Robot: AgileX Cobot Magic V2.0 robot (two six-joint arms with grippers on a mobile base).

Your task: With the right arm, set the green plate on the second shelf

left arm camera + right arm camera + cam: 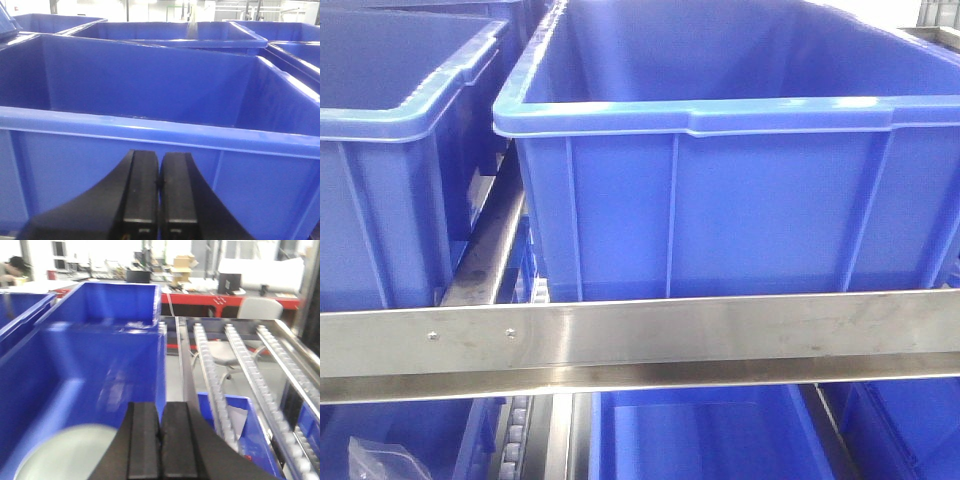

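The green plate (65, 452) lies flat on the floor of a deep blue bin (100, 370), seen only from the right wrist view and only in part, since the right end effector (160, 440) hangs just above and in front of it with its two black fingers pressed together, holding nothing. The picture there is smeared, so the rim is hard to make out.

I'd judge the plate stiff and fairly light, with a matte face that should not be very slippery, though if it is ceramic it would chip on a knock against the bin wall or the steel rail (640, 335). Lying flat, it offers little but its low edge; the fingers would need to spread and pinch across the rim, one inside and one under the lip, probably at the nearer side.

The left end effector (160, 200) is likewise closed and empty, parked outside the wall of another blue bin (150, 130).

By count: one plate; at least three bins on the upper level in the front view, more below the rail, number unclear; three roller tracks (240, 360) beside the plate's bin.
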